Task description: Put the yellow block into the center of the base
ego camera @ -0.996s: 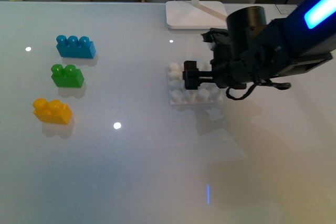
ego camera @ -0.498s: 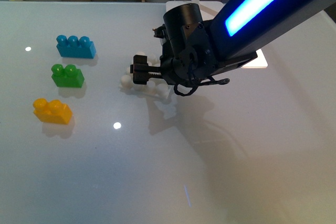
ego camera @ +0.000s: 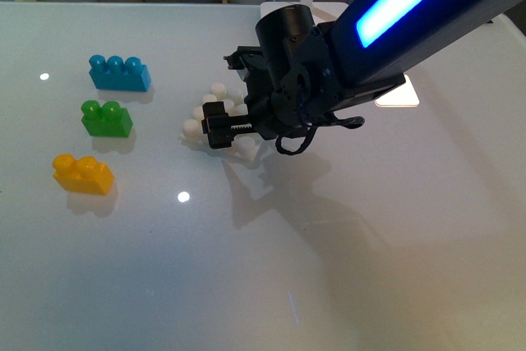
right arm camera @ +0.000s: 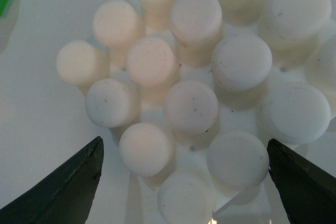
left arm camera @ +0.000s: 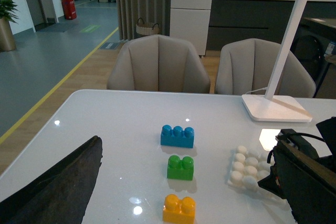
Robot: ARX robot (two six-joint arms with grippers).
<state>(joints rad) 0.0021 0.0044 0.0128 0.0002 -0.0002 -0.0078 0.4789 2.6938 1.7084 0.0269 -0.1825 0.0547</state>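
Yellow block [ego camera: 81, 174]: flat on the tabletop [ego camera: 329, 269], both studs up, toward the left side of the front view. Nearest the robot in a row of three bricks. Touched by neither claw. Well apart from the base, not yet inserted. Seen also in the left wrist view [left arm camera: 179, 209].

Green block [ego camera: 106, 118]: two studs, just beyond the yellow one, not touching it.

Blue block [ego camera: 119, 73]: three studs, farthest in the row, near the green one.

Base [ego camera: 197, 114]: white studded plate lying on the tabletop right of the bricks. Only its left-hand studs visible from the front, the rest hidden behind the right arm. Filling the right wrist view [right arm camera: 191, 106], round studs close below the camera. Whether lying flat or tipped, impossible to tell.

Right claw [ego camera: 215, 131]: lowered over the base, fingers spread wide, one dark fingertip [right arm camera: 79, 182] at each side of the stud field, gripping nothing. Contact with the plate not discernible.

Left claw [left arm camera: 184, 142]: absent from the front view; two dark fingers [left arm camera: 58, 182] shown by the wrist camera, set far apart like the spread fingers of the right claw. Read as open, holding nothing, well back from the bricks.

Lamp foot [left arm camera: 275, 108]: white, at the far edge of the tabletop, behind the base.

Glowing white square [ego camera: 397, 92]: flat on the tabletop, partly under the right arm.
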